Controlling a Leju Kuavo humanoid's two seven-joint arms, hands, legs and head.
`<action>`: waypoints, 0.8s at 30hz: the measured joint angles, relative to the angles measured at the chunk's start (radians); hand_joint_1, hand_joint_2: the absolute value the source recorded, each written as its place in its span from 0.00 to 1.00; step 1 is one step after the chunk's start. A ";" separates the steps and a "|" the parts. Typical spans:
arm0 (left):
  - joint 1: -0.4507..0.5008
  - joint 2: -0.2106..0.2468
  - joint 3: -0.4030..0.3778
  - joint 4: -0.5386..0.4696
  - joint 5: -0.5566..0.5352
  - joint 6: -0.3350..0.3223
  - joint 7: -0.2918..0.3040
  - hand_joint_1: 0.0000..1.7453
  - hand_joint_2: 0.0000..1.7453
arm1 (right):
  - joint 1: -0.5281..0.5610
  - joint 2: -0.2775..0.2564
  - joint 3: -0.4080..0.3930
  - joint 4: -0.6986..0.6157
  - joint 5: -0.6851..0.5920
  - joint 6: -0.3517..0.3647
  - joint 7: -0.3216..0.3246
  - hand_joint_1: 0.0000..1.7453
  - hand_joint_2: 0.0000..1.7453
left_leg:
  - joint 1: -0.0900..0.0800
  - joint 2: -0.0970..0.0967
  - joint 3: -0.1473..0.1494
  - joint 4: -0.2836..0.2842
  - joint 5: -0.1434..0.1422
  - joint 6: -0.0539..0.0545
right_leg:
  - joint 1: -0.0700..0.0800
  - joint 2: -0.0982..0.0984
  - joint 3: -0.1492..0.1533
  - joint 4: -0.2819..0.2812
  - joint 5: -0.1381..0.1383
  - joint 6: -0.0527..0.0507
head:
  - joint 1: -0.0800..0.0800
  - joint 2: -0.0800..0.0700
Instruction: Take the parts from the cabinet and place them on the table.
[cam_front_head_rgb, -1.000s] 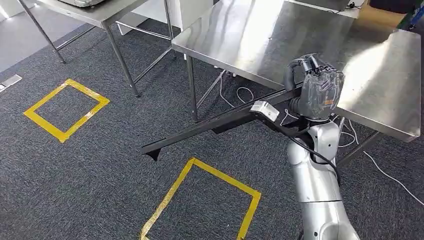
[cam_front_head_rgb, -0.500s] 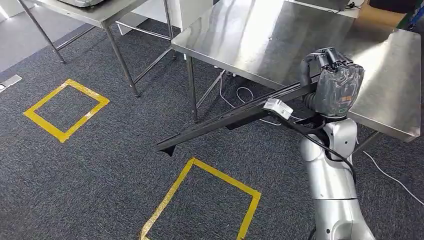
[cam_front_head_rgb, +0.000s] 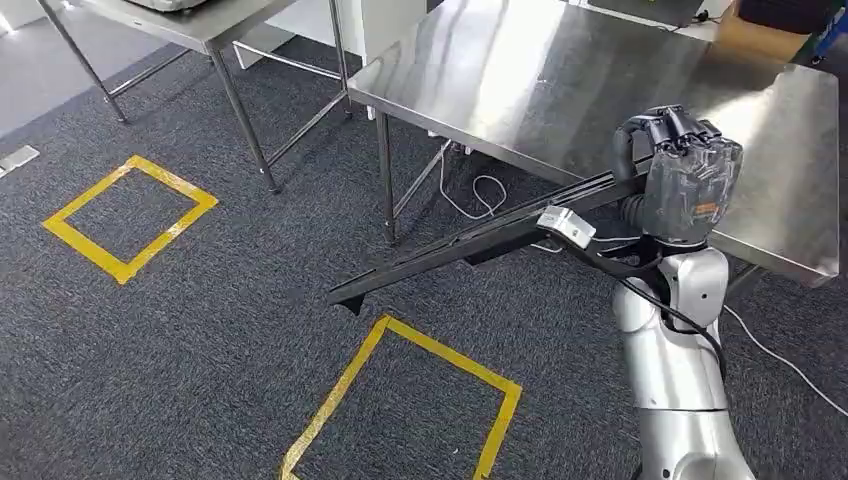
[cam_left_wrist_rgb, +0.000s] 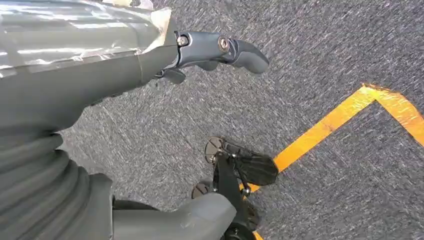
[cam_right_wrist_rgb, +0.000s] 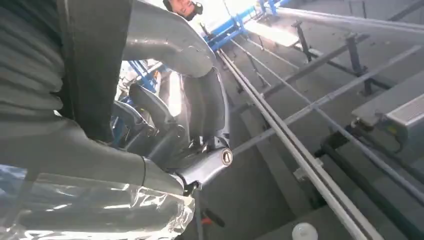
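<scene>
At the near edge of the steel bench (cam_front_head_rgb: 560, 70), a long black rail (cam_front_head_rgb: 470, 243) slants over the carpet, gripped at its upper end by the right hand (cam_front_head_rgb: 680, 170), fingers wrapped tight. Since a second ago it has shifted right (slightly higher). The left hand (cam_left_wrist_rgb: 150, 55) hangs with fingers apart, holding nothing.

- Right arm (cam_front_head_rgb: 670, 370) rises from below, silver, forearm upright.
- Right hand (cam_front_head_rgb: 680, 170), plastic-wrapped, fingers curled closed around a long black part (cam_front_head_rgb: 480, 240).
- Left hand (cam_left_wrist_rgb: 100, 65) hangs downward, fingers (cam_left_wrist_rgb: 240, 50) apart, holding nothing.
</scene>
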 joint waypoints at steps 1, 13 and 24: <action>-0.001 0.000 0.000 0.000 0.000 0.001 0.000 0.00 1.00 | 0.003 -0.002 -0.002 -0.001 0.000 0.000 0.001 1.00 1.00 | 0.000 0.000 -0.001 0.000 0.000 0.000 | -0.002 0.000 -0.036 0.077 -0.032 -0.005 | 0.002 0.000; -0.003 -0.001 0.000 0.000 -0.003 0.010 0.005 0.00 1.00 | 0.044 -0.025 -0.009 -0.021 -0.016 0.000 0.000 1.00 1.00 | 0.011 -0.001 -0.014 0.029 -0.019 -0.052 | -0.015 0.007 0.054 -0.077 0.036 -0.003 | 0.001 0.000; -0.005 0.001 0.000 0.000 -0.005 0.010 0.003 0.00 1.00 | 0.044 -0.023 -0.009 -0.033 -0.009 0.000 -0.001 1.00 1.00 | -0.006 -0.021 -0.045 0.050 -0.007 -0.014 | 0.016 0.016 0.066 -0.076 0.020 -0.026 | 0.000 0.000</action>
